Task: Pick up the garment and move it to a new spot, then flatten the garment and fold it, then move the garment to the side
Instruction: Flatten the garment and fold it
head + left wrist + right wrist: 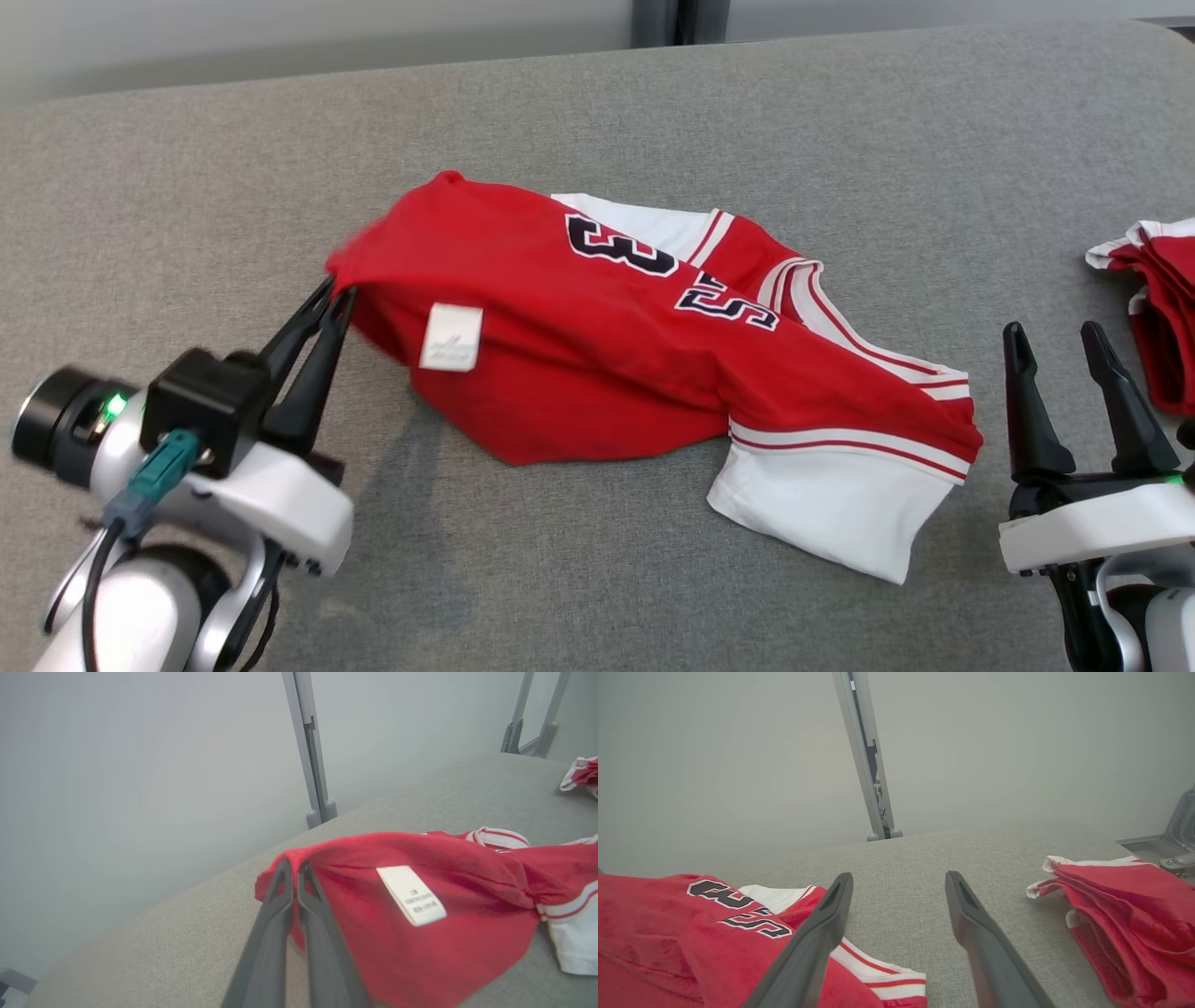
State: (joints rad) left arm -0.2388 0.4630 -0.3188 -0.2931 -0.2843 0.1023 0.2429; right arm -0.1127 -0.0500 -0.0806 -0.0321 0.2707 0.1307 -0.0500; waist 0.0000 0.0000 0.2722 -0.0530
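Note:
The garment (597,345) is a red jersey with white trim, dark numerals and a white care label, lying crumpled in the middle of the grey surface. My left gripper (336,291) is shut on the garment's left edge, and the cloth there is lifted a little off the surface. In the left wrist view the two fingers meet at the red hem (293,865), with the label (411,895) just to their right. My right gripper (1053,341) stands open at the right, apart from the garment's white sleeve. The right wrist view shows its fingers (831,914) spread over bare grey fabric, the garment (691,924) at lower left.
A second pile of folded red and white cloth (1158,299) lies at the right edge, close to my right gripper, also seen as cloth (1125,914) in the right wrist view. The grey surface (653,112) ends at a pale wall with a grey metal post (310,756).

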